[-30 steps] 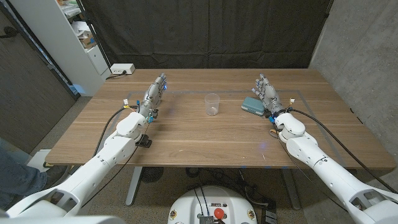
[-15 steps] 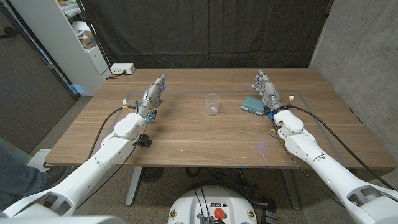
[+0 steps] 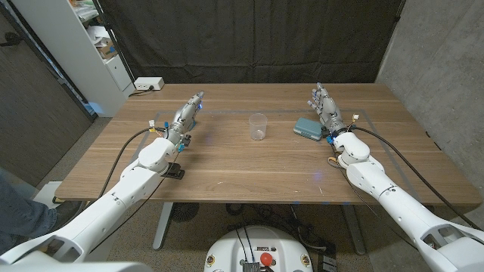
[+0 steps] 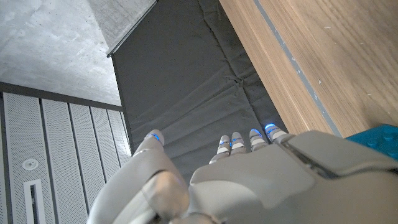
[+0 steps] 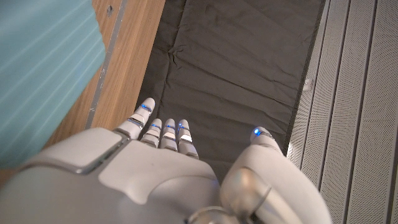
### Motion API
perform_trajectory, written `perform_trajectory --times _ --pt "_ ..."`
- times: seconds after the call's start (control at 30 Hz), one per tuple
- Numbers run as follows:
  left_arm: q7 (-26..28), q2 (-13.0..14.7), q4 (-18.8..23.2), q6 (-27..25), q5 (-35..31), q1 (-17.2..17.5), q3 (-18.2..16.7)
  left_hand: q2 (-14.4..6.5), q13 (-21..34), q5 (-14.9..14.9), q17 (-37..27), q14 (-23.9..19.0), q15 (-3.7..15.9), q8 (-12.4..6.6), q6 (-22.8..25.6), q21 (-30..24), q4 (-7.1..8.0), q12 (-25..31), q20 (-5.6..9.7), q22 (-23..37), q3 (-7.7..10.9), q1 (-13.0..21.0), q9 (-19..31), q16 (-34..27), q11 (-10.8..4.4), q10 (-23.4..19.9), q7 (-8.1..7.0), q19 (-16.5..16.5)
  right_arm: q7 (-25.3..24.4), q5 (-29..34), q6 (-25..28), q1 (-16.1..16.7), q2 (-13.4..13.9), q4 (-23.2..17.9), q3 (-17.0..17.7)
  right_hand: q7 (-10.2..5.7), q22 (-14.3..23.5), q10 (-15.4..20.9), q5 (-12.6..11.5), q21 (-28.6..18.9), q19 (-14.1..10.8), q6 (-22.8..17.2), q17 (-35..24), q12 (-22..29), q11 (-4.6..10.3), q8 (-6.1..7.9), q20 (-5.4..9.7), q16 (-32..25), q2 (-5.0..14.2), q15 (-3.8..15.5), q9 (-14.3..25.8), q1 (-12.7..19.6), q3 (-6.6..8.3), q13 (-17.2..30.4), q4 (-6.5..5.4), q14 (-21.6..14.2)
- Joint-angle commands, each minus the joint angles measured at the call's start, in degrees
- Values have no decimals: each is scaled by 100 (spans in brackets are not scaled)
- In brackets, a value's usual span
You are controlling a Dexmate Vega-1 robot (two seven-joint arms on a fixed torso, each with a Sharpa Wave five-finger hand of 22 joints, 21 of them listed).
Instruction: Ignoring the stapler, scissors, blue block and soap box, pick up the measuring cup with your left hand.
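clear measuring cup (image 3: 258, 126), teal soap box (image 3: 307, 128)

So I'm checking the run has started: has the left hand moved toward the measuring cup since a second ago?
Barely. The left hand stays well left of the measuring cup, which hasn't moved; its fingertips have only edged slightly away from the robot.

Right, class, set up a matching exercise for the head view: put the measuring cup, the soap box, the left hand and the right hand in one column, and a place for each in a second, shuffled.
Things:
1. measuring cup
2. soap box
3. left hand
4. right hand

Places:
A. right next to the soap box, on the robot's right side
B. near the table's middle, between the two hands
C. on the robot's left side of the table, apart from the cup
D. lying flat between the cup and the right hand

Pairs: 1-B, 2-D, 3-C, 4-A
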State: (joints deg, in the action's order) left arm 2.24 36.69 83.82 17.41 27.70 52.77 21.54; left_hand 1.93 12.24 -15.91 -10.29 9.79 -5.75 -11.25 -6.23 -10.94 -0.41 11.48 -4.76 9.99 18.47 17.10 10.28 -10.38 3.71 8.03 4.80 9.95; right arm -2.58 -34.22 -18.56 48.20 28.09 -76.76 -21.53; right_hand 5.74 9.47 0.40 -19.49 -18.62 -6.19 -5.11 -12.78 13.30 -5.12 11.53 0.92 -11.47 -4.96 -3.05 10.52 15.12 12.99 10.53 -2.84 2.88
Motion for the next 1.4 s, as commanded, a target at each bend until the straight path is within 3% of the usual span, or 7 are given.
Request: perform_trajectory --times 0.03,0.3,0.5,0.97,1.17,1.4 --pt "187 131 264 138 -321 182 1 16 5 -16 -12 204 -93 -33 18 19 -74 34 -71 32 17 113 28 -28 42 41 24 482 -65 23 -16 87 13 -149 18 -10 11 20 -29 32 -60 17 1 -27 -30 -7 -25 -31 18 -7 33 21 -30 32 15 -19" --pt "418 320 606 -9 -629 355 -31 30 21 -14 -23 209 -141 -78 90 7 -213 105 -93 33 53 303 52 -39 33 -61 130 500 -138 38 31 174 50 -289 27 -26 12 23 -32 53 -96 19 8 -46 6 -10 -37 -59 17 -3 33 13 -43 32 15 -86" --pt "631 450 876 -132 -955 478 -39 50 41 -17 -29 214 -176 -75 51 0 -314 126 -215 32 75 441 66 -44 30 -61 167 508 -143 33 48 199 67 -346 32 -30 13 19 -35 66 -112 24 11 -58 5 -12 -31 -64 13 7 33 14 -51 33 19 -101" --pt "952 653 1372 -526 -1542 626 -29 102 82 -70 -36 208 -142 -104 58 -24 -533 166 -408 32 122 751 87 -58 -36 -60 142 475 -61 26 -17 245 84 -335 26 -44 14 32 -40 103 -109 21 17 -72 16 -13 -50 -66 8 11 33 15 -64 33 26 -111" --pt "867 747 1515 -741 -1568 617 -18 167 121 -132 -41 309 -195 -52 -141 -7 -711 154 -561 37 146 1027 99 -33 -6 67 187 540 -81 4 -5 275 85 -376 40 -40 14 32 -42 114 -113 24 19 -79 19 -14 -52 -69 6 5 33 16 -69 34 29 -118" --pt "906 857 1742 -1093 -1802 564 44 236 160 -175 -47 378 -260 0 -360 -8 -817 165 -610 42 146 1227 105 -30 14 130 253 578 -94 0 -15 305 91 -391 51 -49 15 35 -46 132 -127 24 21 -89 17 -15 -57 -79 1 11 34 18 -78 34 34 -146"
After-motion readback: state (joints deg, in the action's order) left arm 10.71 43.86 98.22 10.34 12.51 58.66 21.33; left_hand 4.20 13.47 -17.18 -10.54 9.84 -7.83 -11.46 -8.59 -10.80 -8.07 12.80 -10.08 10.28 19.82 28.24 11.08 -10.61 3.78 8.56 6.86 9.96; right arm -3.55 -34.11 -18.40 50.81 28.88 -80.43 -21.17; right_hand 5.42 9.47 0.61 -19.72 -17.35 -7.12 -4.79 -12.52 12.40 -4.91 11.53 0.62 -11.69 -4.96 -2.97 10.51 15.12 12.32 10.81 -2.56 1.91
